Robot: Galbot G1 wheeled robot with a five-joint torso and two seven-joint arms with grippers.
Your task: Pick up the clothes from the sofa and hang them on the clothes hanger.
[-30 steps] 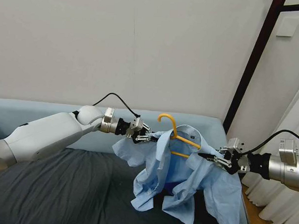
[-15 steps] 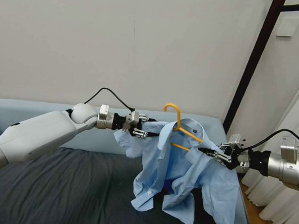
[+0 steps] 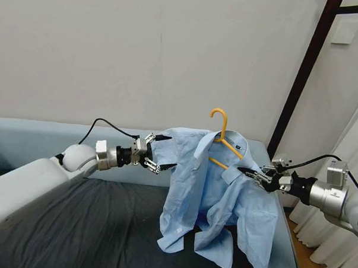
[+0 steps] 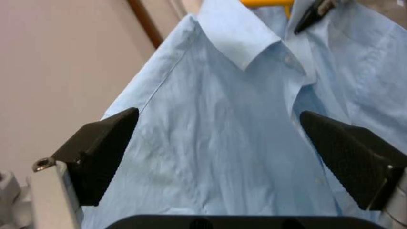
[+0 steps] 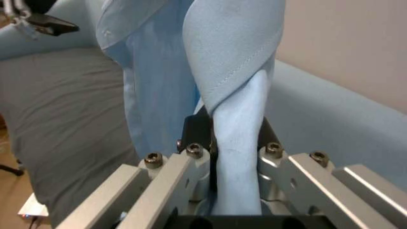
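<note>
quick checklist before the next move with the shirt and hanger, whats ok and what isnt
1. Shirt draped over hanger, collar at the top: ok.
2. Right pincer shut on shirt cloth: ok, fabric is pinched in the right wrist view.
3. Right pincer also gripping the hanger arm: cannot tell.
4. Left pincer open, not clamping the shirt: ok.
5. Hook free of cloth: ok.
6. Shirt hem off the sofa: cannot tell.
</note>
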